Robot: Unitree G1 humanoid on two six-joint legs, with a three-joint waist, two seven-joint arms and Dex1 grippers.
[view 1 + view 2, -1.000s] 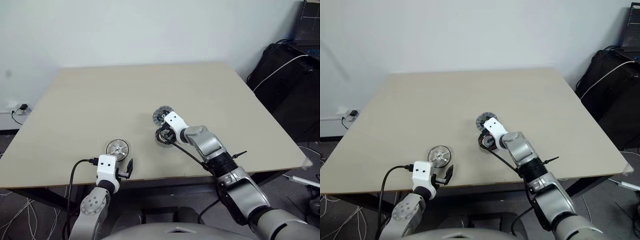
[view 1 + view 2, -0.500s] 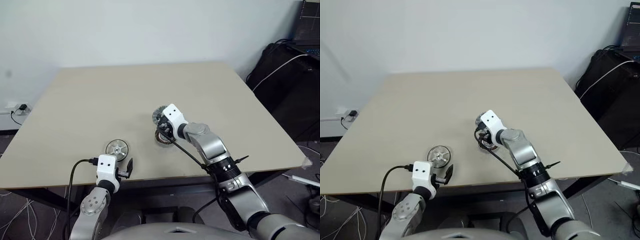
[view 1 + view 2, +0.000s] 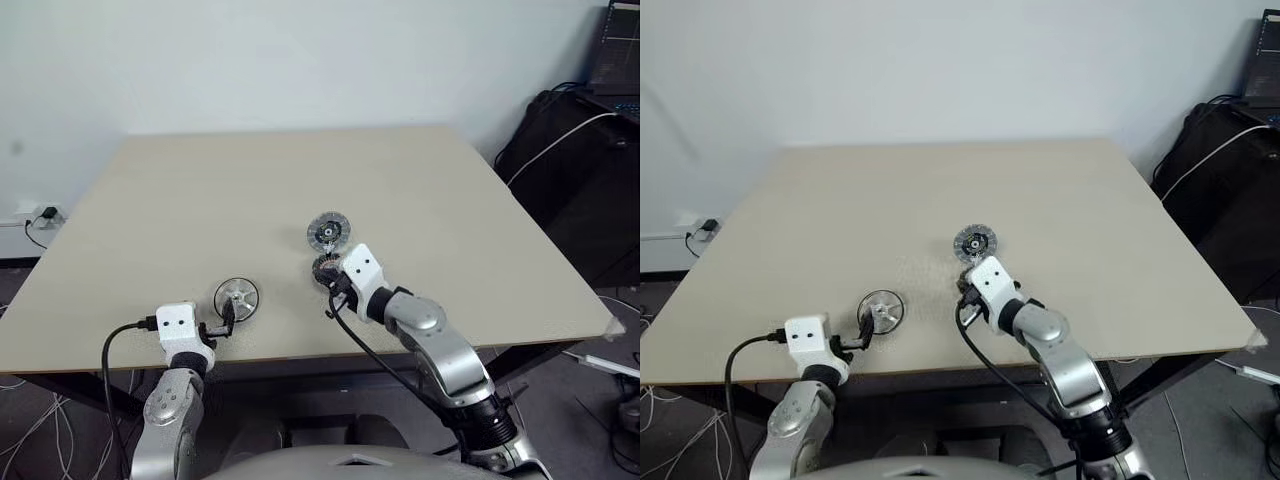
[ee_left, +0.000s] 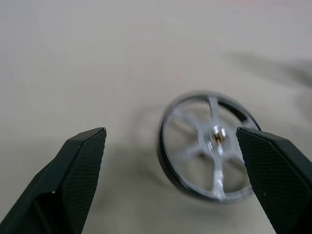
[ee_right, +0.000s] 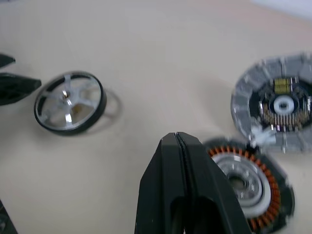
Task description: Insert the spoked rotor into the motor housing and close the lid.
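the lid lies flat on the table [image 3: 180, 190], uncovered now that the right arm has drawn back from it toward the near edge. it sits just beyond the motor housing [image 5: 273, 195], their rims close or touching. the copper winding ring and silver centre of the housing are bare, so the rotor has not been put in. the right gripper [image 5: 179, 141] has clamped its two black fingers together on nothing and hangs just on the near side of the housing. this looks like a retreat from a try that did not pick the lid up, or a pause to line up again; which one cannot be told. the insertion is therefore still to be done. well apart to the robot's left, near the table's front edge, rests the spoked rotor, a shiny disc with a dark rim. the left gripper [image 3: 222, 318] has swung outward and now points at the rotor with its fingers spread wide, not gripping it.
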